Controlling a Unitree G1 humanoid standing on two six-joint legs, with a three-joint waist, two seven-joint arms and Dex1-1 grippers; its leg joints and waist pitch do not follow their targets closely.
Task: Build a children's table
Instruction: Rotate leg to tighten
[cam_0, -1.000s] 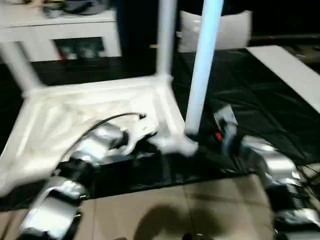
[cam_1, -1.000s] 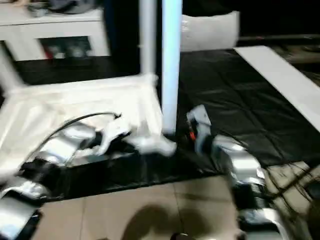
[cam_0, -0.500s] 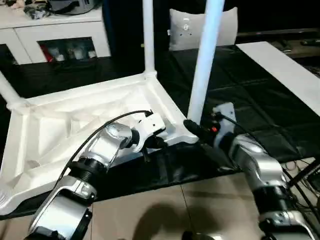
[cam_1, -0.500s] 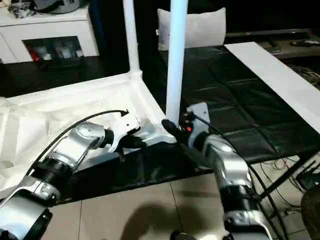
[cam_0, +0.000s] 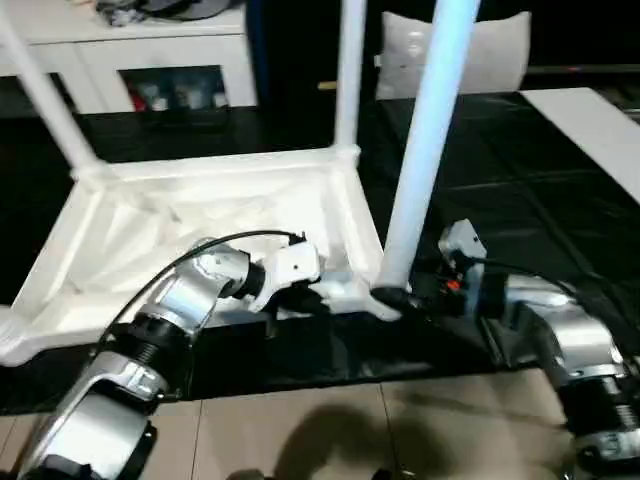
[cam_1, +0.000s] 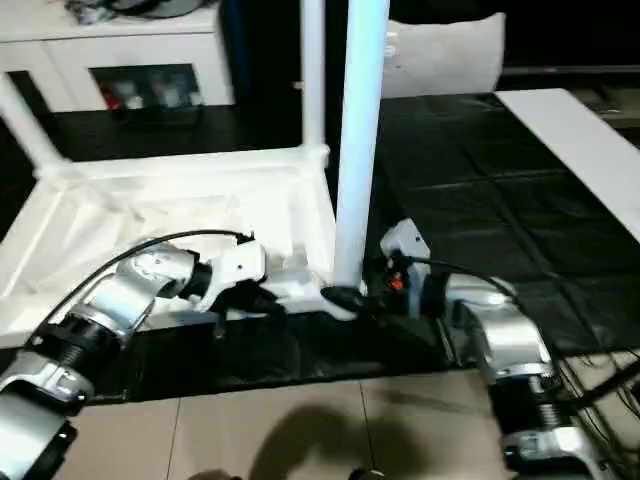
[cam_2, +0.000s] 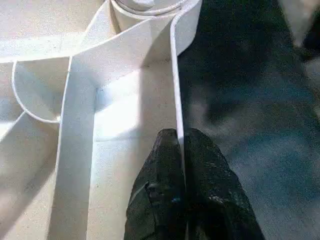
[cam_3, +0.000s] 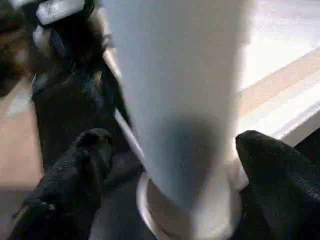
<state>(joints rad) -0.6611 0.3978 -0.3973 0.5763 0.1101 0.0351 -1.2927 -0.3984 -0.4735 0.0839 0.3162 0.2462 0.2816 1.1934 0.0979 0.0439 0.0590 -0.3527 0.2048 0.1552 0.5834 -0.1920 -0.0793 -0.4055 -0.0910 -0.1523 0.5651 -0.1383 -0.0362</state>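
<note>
With my left gripper (cam_2: 181, 150) clenched on the tabletop (cam_0: 200, 215) rim and my right gripper (cam_3: 170, 165) released around the leg (cam_0: 425, 150) at three o'clock, I fear that leg tipping from its socket if unseated.

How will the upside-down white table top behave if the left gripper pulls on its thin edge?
The table top is probably light but fairly stiff: its underside is thin-walled and ribbed. It may slide on the smooth black mat rather than flex. The left gripper pinches only a thin rim, so the grip could slip.
</note>
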